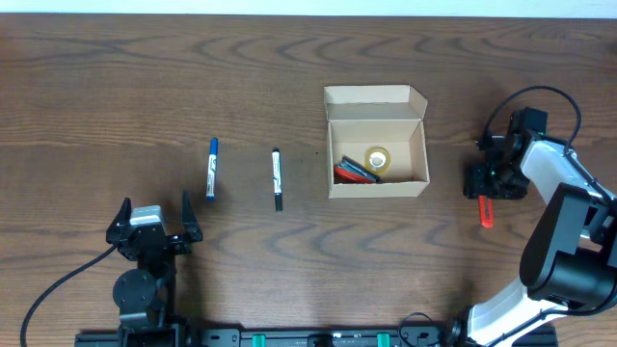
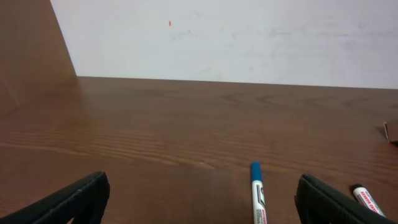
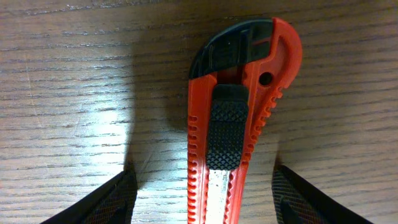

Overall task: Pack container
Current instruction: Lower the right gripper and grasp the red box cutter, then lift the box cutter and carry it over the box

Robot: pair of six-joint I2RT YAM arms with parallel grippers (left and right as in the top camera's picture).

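The tan cardboard container (image 1: 376, 141) stands open at centre right, its lid flap folded back; inside lie a red-and-black item and a roll of tape (image 1: 377, 160). A blue marker (image 1: 211, 169) and a black marker (image 1: 277, 178) lie on the table left of it. The blue marker also shows in the left wrist view (image 2: 257, 196), ahead between the fingers. My left gripper (image 1: 154, 226) is open and empty near the front edge. My right gripper (image 1: 490, 183) is open, straddling a red utility knife (image 3: 239, 130) lying on the table, fingers apart from it on both sides.
The table is brown wood (image 1: 116, 87). A white wall (image 2: 249, 37) stands beyond its far edge in the left wrist view. A second marker tip (image 2: 368, 199) shows at the right of that view.
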